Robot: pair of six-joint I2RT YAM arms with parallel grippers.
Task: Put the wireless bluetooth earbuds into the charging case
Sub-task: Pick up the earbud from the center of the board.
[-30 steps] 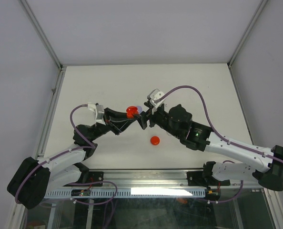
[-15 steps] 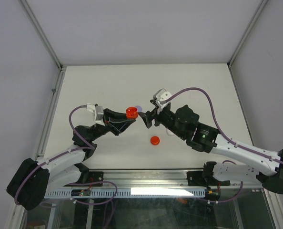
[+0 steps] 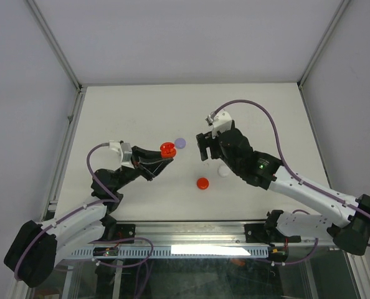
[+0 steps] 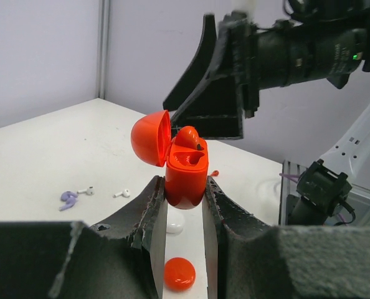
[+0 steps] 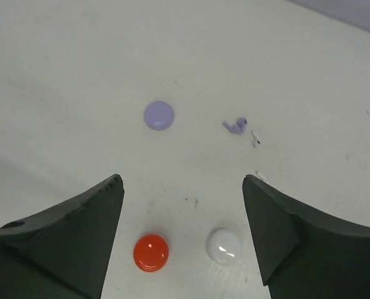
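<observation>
The left gripper [image 4: 184, 193] pinches the open red case [image 4: 186, 177] upright, with a red earbud [image 4: 186, 136] in it, seemingly not fully seated. Right of the case, the right gripper [image 5: 182, 180] hangs spread over the table [image 5: 79, 62], near a lilac earbud [image 5: 237, 126] and white earbuds [image 5: 255, 138].

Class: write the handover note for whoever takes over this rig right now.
Left gripper: shut on the red charging case, lid open, held off the table.
Right gripper: open, empty, over the table.
Done: one red earbud sits in the case.
To do: second socket looks empty; a lilac earbud and white earbuds lie loose on the table.
</observation>
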